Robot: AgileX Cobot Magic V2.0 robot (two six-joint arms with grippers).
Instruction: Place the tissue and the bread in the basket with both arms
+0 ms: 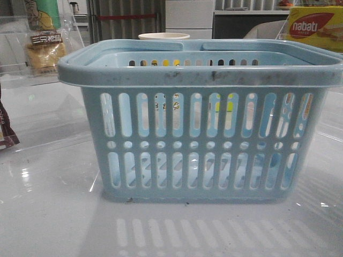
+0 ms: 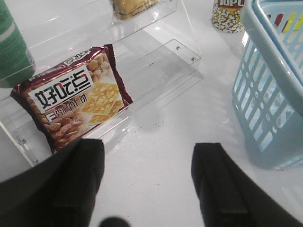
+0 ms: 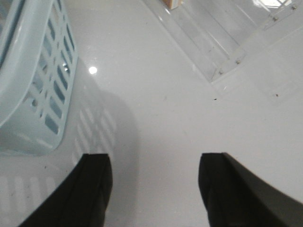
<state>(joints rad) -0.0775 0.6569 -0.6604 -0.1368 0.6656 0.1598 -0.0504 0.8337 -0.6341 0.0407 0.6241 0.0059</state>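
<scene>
The light blue basket (image 1: 201, 120) fills the middle of the front view, and through its slots I make out only faint coloured shapes. The bread (image 1: 45, 51), golden in clear wrap with a dark label band, sits on the clear shelf at far left; its edge (image 2: 132, 6) also shows in the left wrist view. My left gripper (image 2: 149, 151) is open over bare table, with the basket (image 2: 270, 90) on one side of it. My right gripper (image 3: 154, 163) is open and empty over the table beside the basket (image 3: 33, 71). The tissue is out of view. Neither arm shows in the front view.
A maroon cracker bag (image 2: 73, 97) lies in the clear acrylic shelf (image 2: 161, 61) just past my left fingers. A green container (image 2: 12, 45) and a popcorn cup (image 2: 227, 16) stand nearby. A nabati box (image 1: 316, 27) is at back right. Another clear shelf (image 3: 213, 38) lies beyond my right gripper.
</scene>
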